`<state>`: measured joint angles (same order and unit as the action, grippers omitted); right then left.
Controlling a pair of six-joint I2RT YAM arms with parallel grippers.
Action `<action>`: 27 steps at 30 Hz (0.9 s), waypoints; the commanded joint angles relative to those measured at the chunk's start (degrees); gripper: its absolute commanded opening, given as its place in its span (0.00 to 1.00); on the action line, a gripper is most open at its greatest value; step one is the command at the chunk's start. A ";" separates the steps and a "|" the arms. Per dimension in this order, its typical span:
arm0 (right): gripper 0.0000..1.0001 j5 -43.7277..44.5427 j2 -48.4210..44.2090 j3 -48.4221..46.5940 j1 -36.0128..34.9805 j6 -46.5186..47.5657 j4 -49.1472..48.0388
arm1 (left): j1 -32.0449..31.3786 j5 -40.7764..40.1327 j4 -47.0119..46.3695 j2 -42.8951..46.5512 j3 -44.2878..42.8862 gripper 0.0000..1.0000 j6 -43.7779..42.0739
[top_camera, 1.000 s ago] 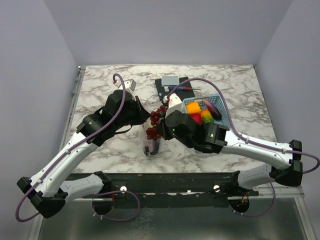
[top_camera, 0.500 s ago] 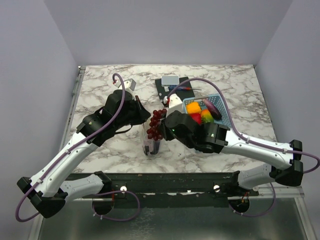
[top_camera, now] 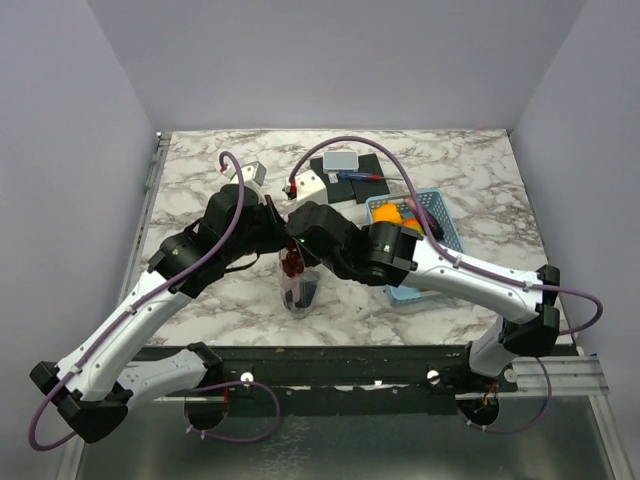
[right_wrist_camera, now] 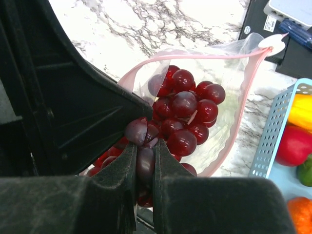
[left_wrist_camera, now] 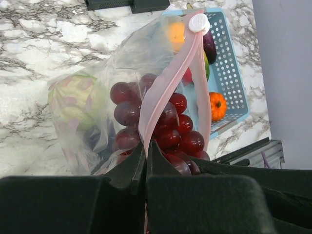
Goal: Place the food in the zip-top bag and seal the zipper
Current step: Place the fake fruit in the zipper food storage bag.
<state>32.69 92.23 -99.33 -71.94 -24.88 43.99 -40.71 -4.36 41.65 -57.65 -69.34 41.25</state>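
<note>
Clear, pink-tinted crinkly zip-top bag (left_wrist_camera: 117, 58) stands mouth-up on the white marble table (top_camera: 200, 180), between the two grippers. We find the left gripper (left_wrist_camera: 146, 152) pinched tight on the bag's thin pink zipper strip (left_wrist_camera: 169, 78). The right gripper (right_wrist_camera: 145, 158) narrowly clamps the dark red toy grape bunch (right_wrist_camera: 187, 109), which hangs inside the mouth. We advise lowering the bunch fully before release, with the rim held taut.

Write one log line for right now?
left tool shut on zipper; right tool shut on grapes in open bag; basket: more food
</note>
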 commanded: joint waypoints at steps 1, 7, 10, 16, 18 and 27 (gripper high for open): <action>0.01 3.87 3.04 -4.28 0.38 1.08 0.43 | -0.65 3.46 -1.65 2.02 0.90 0.00 0.73; 0.01 4.50 3.91 -3.03 1.70 1.92 -0.73 | -0.69 4.05 -1.66 2.54 1.15 0.00 0.84; 0.02 4.97 3.93 -1.34 2.57 2.12 -1.36 | -0.69 4.08 -1.66 2.67 0.92 0.00 0.93; 0.32 4.07 3.48 0.71 3.82 1.75 -2.55 | -0.66 4.29 -1.61 2.98 0.52 0.00 1.15; 0.43 3.92 3.57 0.44 3.86 1.78 -2.50 | -0.67 4.27 -1.72 2.95 0.52 0.00 1.20; 0.64 3.52 0.48 -2.26 3.91 2.82 -1.88 | -0.68 4.32 -1.94 1.13 -0.17 0.00 0.89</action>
<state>35.73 95.13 -99.09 -67.72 -22.41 43.51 -40.99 -1.76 41.65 -55.77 -68.40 41.80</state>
